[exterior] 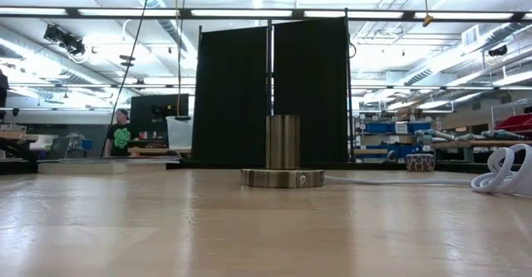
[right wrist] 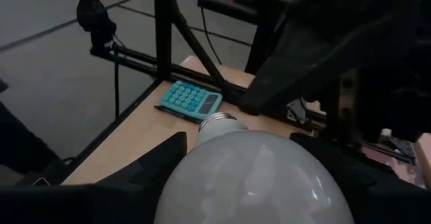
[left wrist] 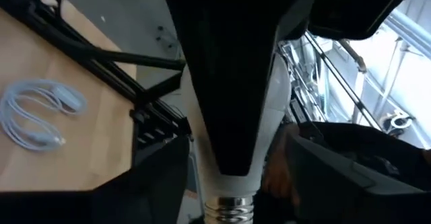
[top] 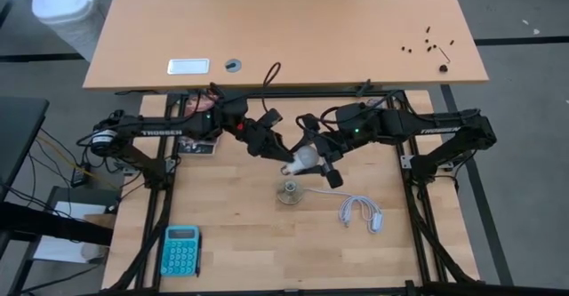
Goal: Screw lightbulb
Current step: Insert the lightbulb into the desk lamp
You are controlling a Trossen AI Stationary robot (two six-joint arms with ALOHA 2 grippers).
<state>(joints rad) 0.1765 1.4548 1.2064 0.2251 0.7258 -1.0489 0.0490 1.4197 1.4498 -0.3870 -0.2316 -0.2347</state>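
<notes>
Left pincer opening, right pincer pinching the lightbulb mid-frame, frosted white globe with ribbed silver screw base, held in the air above the metal socket, bare wooden surface around, teal calculator lower left, white cord lower right.

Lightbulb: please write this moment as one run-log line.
lightbulb: held above table | right pincer: shut on it | left pincer: opening | socket: empty
</notes>
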